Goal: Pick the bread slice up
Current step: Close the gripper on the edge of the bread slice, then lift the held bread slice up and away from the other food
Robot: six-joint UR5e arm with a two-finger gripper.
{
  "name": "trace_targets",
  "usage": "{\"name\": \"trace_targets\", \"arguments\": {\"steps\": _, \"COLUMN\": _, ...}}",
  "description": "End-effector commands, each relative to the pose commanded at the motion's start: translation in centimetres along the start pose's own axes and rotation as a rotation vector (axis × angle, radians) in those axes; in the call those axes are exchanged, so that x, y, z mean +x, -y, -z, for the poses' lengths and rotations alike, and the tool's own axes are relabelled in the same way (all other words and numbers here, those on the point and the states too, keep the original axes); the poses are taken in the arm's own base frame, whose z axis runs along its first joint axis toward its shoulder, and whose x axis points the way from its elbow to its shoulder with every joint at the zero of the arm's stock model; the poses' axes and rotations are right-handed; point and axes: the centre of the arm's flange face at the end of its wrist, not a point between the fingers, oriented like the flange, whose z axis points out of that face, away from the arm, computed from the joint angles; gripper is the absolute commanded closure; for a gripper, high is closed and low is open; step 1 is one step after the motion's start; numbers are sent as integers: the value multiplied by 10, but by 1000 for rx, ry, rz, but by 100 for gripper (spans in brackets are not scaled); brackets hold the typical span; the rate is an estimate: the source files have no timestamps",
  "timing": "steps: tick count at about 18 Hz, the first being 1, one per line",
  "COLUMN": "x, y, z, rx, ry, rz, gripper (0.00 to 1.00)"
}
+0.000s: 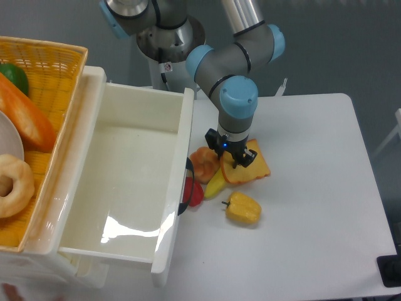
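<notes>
The bread slice is a flat yellow-orange square with a darker crust. It lies tilted on the white table just right of the drawer, leaning on a yellow toy. My gripper points down onto the slice's upper left part. Its dark fingers stand partly open at the slice's edge. The gripper body hides part of the slice's far edge.
A lumpy yellow bell pepper lies just in front of the slice. An orange toy, a yellow piece and a red piece crowd its left side. An open white drawer and a yellow basket of toy food stand at the left.
</notes>
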Motion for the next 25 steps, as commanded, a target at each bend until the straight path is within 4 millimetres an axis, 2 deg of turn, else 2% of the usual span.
{"name": "trace_targets", "arguments": {"steps": 6, "x": -20, "y": 1, "z": 22, "rx": 12, "ry": 30, "rz": 5, "gripper": 100}}
{"name": "trace_targets", "arguments": {"steps": 8, "x": -25, "y": -4, "z": 24, "rx": 10, "ry": 27, "rz": 17, "gripper": 100}}
{"name": "trace_targets", "arguments": {"steps": 10, "x": -36, "y": -7, "z": 34, "rx": 20, "ry": 47, "rz": 25, "gripper": 100}}
{"name": "trace_targets", "arguments": {"steps": 13, "x": -68, "y": -15, "z": 58, "rx": 35, "ry": 101, "rz": 40, "gripper": 100}}
{"name": "trace_targets", "arguments": {"steps": 14, "x": -86, "y": -19, "z": 67, "rx": 33, "ry": 113, "rz": 11, "gripper": 100}}
{"name": "trace_targets", "arguments": {"steps": 17, "x": -124, "y": -24, "z": 88, "rx": 26, "ry": 116, "rz": -35, "gripper": 100}}
{"name": "trace_targets", "arguments": {"steps": 19, "x": -146, "y": -37, "z": 103, "rx": 9, "ry": 121, "rz": -45, "gripper": 100}}
{"name": "trace_targets", "arguments": {"steps": 22, "x": -163, "y": -47, "z": 117, "rx": -75, "ry": 150, "rz": -155, "gripper": 100}}
{"name": "trace_targets", "arguments": {"steps": 25, "x": -179, "y": -58, "z": 122, "rx": -74, "ry": 112, "rz": -152, "gripper": 100}}
